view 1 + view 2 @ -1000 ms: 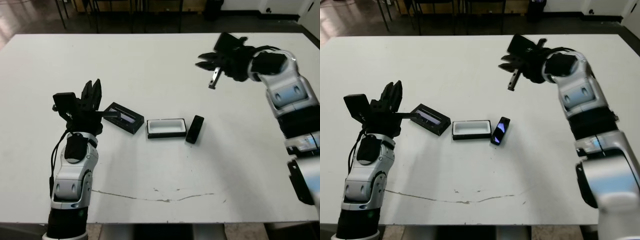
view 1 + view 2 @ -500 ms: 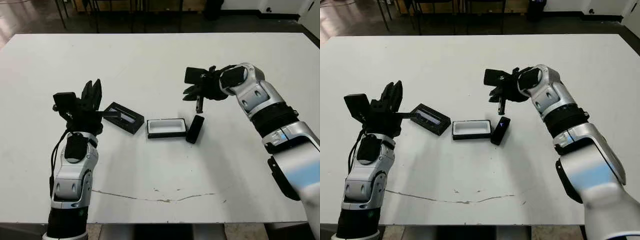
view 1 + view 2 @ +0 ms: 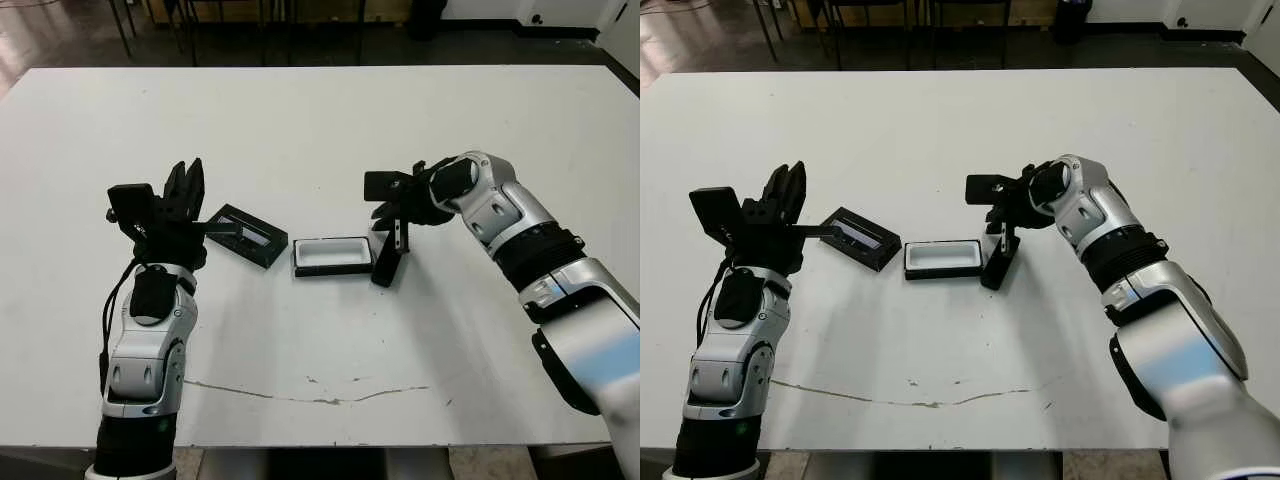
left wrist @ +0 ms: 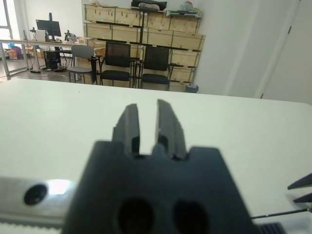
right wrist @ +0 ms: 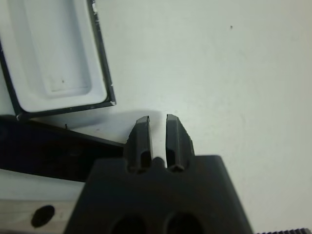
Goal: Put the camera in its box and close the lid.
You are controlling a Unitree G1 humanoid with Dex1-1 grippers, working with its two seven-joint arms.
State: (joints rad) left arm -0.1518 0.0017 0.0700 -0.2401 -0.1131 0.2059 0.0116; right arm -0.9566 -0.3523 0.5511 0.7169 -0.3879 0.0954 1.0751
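The camera [image 3: 385,268] is a slim black bar lying on the white table just right of the box [image 3: 333,271], a shallow black tray with white lining, open and empty. The lid [image 3: 245,236], black with a glossy strip, lies left of the box. My right gripper [image 3: 400,244] points down at the camera's far end, its fingers close together with nothing between them. In the right wrist view the fingertips [image 5: 143,122] hang over bare table beside the camera [image 5: 44,151] and the box [image 5: 100,63]. My left gripper [image 3: 186,172] stands shut, pointing toward the table's far edge, left of the lid.
A thin dark scratch [image 3: 320,397] runs across the table near its front edge. Chairs [image 4: 117,61] and stacked wooden crates [image 4: 146,29] stand in the room beyond the table's far edge.
My right arm has swung down and left from high over the table's far right, and its gripper now hangs at the camera's far end. The left arm, lid, box and camera have not moved.
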